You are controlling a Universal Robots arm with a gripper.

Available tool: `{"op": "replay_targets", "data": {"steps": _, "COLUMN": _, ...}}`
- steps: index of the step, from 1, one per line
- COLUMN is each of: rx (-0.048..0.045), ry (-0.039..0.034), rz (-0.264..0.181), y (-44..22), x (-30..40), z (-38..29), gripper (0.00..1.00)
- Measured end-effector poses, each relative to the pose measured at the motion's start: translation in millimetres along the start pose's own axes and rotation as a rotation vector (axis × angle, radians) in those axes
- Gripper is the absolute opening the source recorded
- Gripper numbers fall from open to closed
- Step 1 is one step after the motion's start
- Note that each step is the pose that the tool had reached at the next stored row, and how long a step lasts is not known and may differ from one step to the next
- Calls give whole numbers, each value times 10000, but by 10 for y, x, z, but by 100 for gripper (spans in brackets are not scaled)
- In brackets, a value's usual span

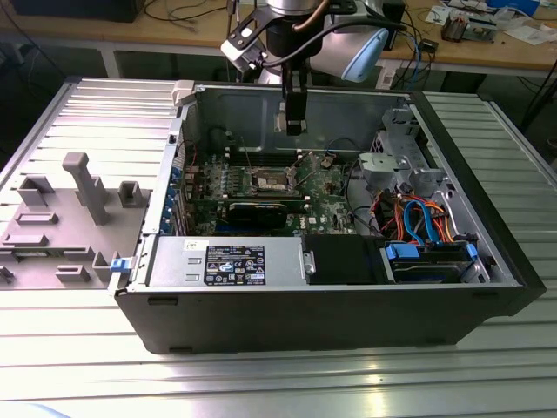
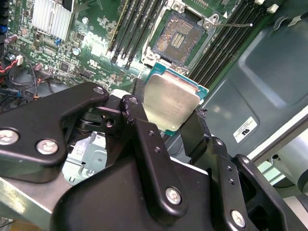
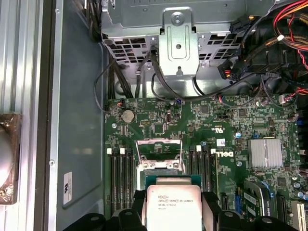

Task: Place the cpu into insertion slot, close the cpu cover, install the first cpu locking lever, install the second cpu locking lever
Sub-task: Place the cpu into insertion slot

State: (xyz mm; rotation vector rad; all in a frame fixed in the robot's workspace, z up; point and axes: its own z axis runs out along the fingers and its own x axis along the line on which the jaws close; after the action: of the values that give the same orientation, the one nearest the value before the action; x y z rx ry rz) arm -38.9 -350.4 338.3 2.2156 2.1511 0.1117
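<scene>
Bright, even light washes the ribbed counter (image 1: 261, 383) pale, the case (image 1: 305, 313) interior sits shadowed, and the cpu (image 2: 171, 103) top glints softly.

Silver-grey cpu (image 2: 171, 103), green motherboard (image 3: 211, 120)

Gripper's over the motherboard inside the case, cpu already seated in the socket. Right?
Not seated. The gripper is shut on the cpu and holds it above the motherboard. The socket lies bare, contacts exposed, in the second wrist view. The rest is right.
</scene>
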Motion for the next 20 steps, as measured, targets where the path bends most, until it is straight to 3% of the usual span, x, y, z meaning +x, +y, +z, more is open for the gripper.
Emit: {"op": "replay_targets", "data": {"steps": 20, "rx": 4, "ry": -1, "rz": 0, "y": -4, "x": -1, "z": 43, "gripper": 54}}
